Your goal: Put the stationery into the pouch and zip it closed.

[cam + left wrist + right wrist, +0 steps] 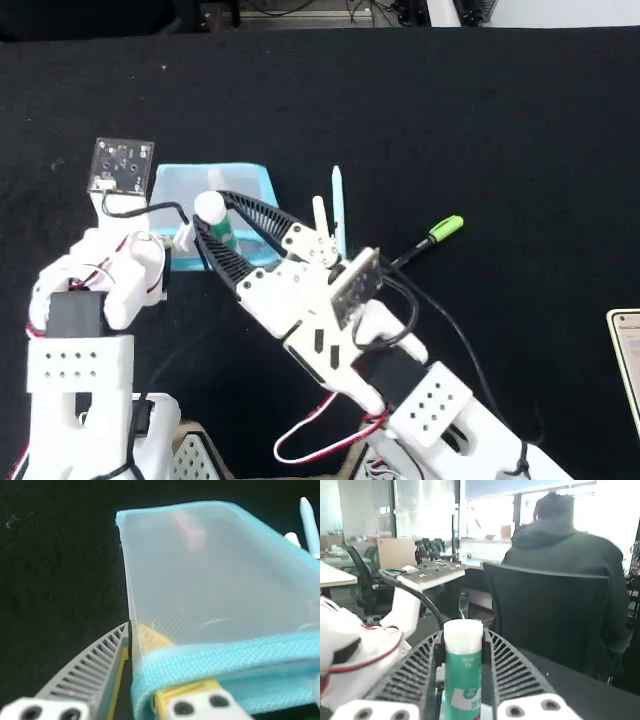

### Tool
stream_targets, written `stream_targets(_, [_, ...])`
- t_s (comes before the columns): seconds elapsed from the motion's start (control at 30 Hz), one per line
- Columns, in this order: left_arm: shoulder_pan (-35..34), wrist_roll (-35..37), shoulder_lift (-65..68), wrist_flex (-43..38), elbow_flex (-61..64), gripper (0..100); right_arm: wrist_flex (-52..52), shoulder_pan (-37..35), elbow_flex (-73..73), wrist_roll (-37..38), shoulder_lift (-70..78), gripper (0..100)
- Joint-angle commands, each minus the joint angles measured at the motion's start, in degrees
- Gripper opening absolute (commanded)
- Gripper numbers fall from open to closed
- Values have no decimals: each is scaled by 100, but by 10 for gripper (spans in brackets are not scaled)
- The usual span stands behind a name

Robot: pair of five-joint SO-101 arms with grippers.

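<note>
On the black table (pixel 500 120) the pouch (pixel 240 182) is clamped at its rim by the left gripper (pixel 134 640). A glue stick (pixel 462 680) is pinched in the right gripper (pixel 463 645) at the pouch's near edge, apparently not yet released. A green marker (pixel 440 230) and a pale blue pen (pixel 338 200) are left outside, so zipping is judged undone. Open room is left on the far side of the table, though the pen lies close beside the right arm.

Pale blue fine-mesh pouch (pixel 210 580), green glue stick (pixel 463 680) with white cap, black marker (pixel 430 238) with green cap, black table (pixel 450 120)
</note>
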Motion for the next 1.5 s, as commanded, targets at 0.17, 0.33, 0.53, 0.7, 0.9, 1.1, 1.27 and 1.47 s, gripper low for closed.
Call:
stream_targets(0.17, [4, 26, 9, 598, -1473, 29, -167, -53, -207, 18, -215, 11])
stream_targets(0.33, [277, 35, 149, 1125, -1982, 29, -132, -70, -673, 18, -163, 11])
stream_targets(0.53, [321, 53, 1415, 1811, -2905, 29, -123, -53, -505, 290, -163, 11])
stream_targets(0.7, [312, 53, 2189, 2119, -3336, 29, -158, -53, 40, 1020, -171, 11])
stream_targets(0.9, [312, 53, 2295, 2136, -3336, 29, -158, -53, 338, 1222, -215, 11])
stream_targets(1.1, [312, 53, 2286, 2163, -3327, 29, -158, -44, 295, 1222, -215, 11])
stream_targets(1.27, [312, 44, 2321, 2171, -3327, 29, -114, -44, 479, 1222, -224, 11])
stream_targets(1.47, [312, 35, 2321, 2171, -3319, 29, 1415, -62, 57, 1178, -224, 13])
